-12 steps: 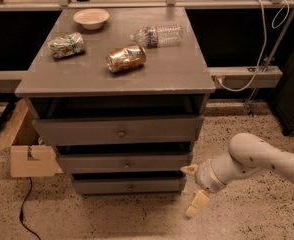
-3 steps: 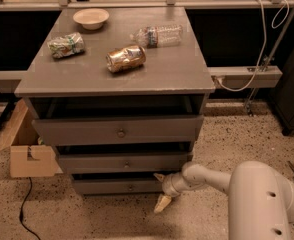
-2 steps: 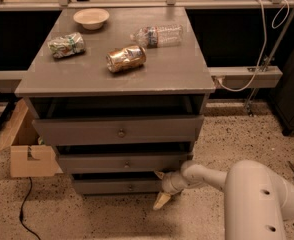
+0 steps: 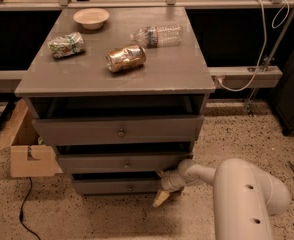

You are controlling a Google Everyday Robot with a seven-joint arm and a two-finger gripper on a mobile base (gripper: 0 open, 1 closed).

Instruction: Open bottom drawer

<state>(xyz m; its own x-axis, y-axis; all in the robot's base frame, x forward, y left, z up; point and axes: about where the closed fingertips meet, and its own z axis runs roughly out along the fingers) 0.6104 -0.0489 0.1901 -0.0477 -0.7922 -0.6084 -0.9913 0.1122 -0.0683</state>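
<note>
The bottom drawer (image 4: 118, 186) is the lowest of three grey fronts under the surface (image 4: 187, 74), close to the speckled floor (image 4: 87, 219). It has a small round knob (image 4: 130, 187) at its centre and a dark strip of shadow along its upper edge. The end effector (image 4: 160, 186) is at this drawer's right end, below the surface's near right corner. It is spread: one pale finger slants down toward the floor just off the drawer's lower right corner, and the other sits higher, by the gap between this drawer and the middle drawer (image 4: 122, 163). Whether either finger touches the drawer front cannot be told. The white arm (image 4: 237, 194) comes in from the lower right and fills that corner of the view. The top drawer (image 4: 87, 130) has a larger knob and an open gap above it. On the surface, a pale bowl (image 4: 91, 18) stands by the far edge toward the left corner, and a crumpled bag (image 4: 66, 45) lies near the left edge. A gold can (image 4: 126, 58) lies on its side around the middle, and a plastic bottle (image 4: 157, 35) lies on its side toward the far right corner. A cardboard box (image 4: 29, 160) sits on the floor left of the drawers.
</note>
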